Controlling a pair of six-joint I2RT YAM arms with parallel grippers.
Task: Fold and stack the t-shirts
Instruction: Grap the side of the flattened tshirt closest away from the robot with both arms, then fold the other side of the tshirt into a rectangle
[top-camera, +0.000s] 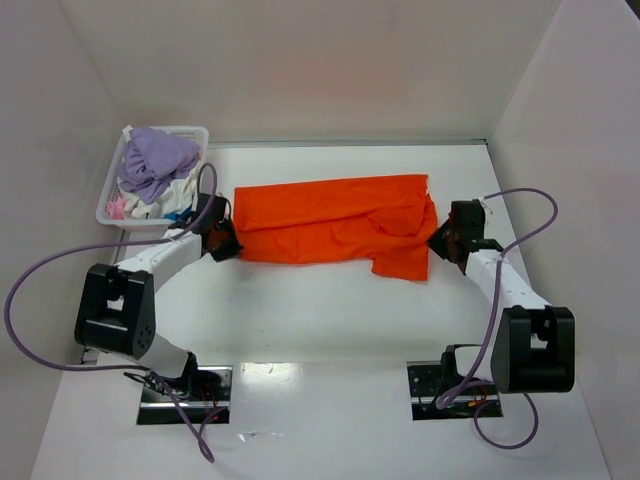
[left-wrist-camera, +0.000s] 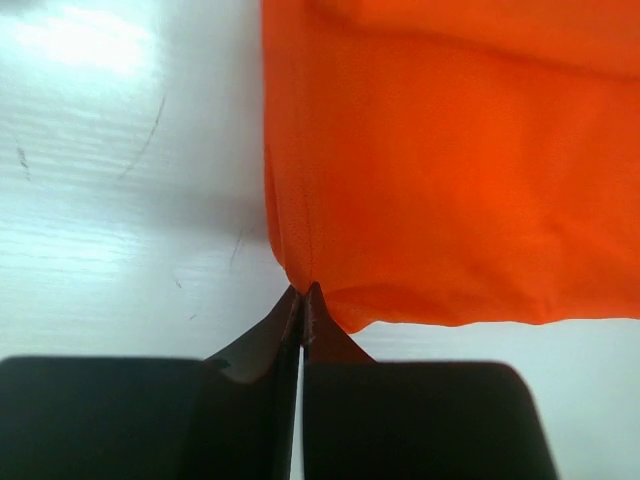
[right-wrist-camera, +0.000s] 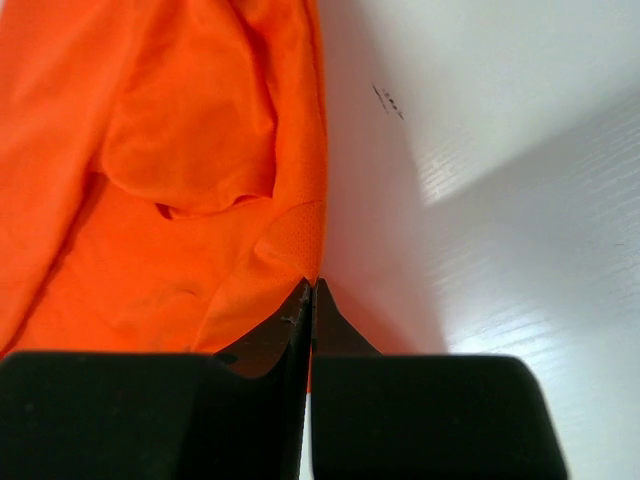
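The orange t-shirt lay mid-table as a long band, seemingly folded once. The left gripper pinched its near-left corner and the right gripper its right edge. Nothing was stacked, and more clothes filled the far-left basket.

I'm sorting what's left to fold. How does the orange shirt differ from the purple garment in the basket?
The orange shirt lies spread in a long band on the table; the purple garment sits bunched atop the pile in the basket. The left gripper and right gripper, both shut, pinch the orange shirt's ends; the purple garment is untouched. One is vivid orange, the other pale lilac. Both are plain soft cloth.
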